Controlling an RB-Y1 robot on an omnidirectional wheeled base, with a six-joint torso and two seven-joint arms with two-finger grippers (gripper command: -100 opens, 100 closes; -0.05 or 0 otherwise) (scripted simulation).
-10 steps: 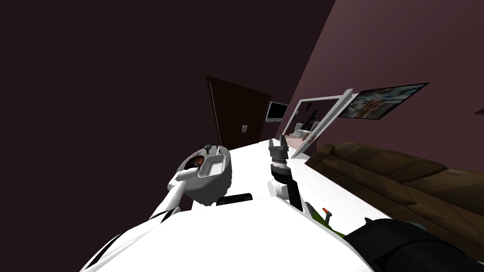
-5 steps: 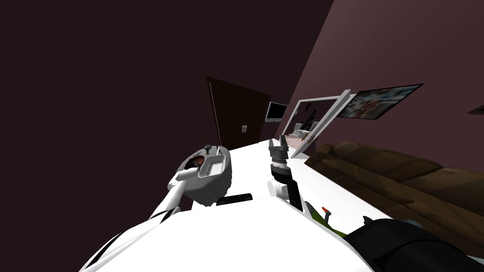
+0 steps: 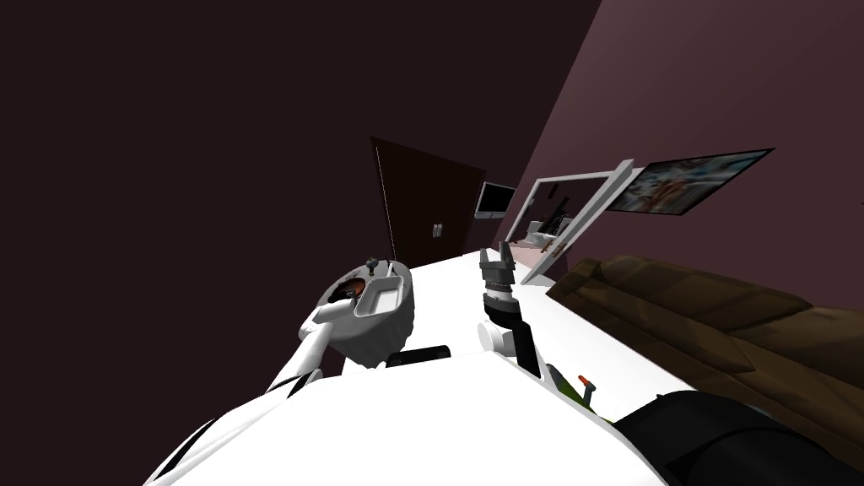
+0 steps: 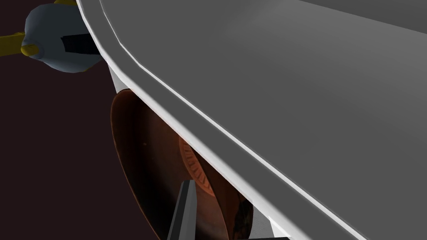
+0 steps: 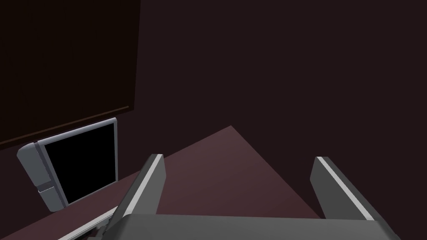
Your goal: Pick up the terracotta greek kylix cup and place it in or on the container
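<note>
The reddish-brown kylix cup [image 3: 344, 291] lies on a round white table [image 3: 380, 337], close against a white rectangular container [image 3: 396, 291]. My left arm reaches up to the cup from below. In the left wrist view the cup's bowl [image 4: 154, 166] sits right at my left gripper [image 4: 225, 204]. One finger [image 4: 185, 208] lies inside the bowl. The other is largely hidden under the container's broad grey side [image 4: 271, 83], with the cup's wall between them. My right gripper [image 3: 498, 253] hovers open over the white floor, away from the table.
A small blue-white toy with yellow parts [image 4: 58, 41] stands beyond the cup. A small dark object [image 3: 372, 266] is at the table's far edge. A brown sofa [image 3: 717, 312] lies to the right. A dark door [image 3: 426, 202] and a monitor [image 3: 494, 201] are ahead.
My head view has shifted slightly. The arms, the cup and the container stand where they were.
</note>
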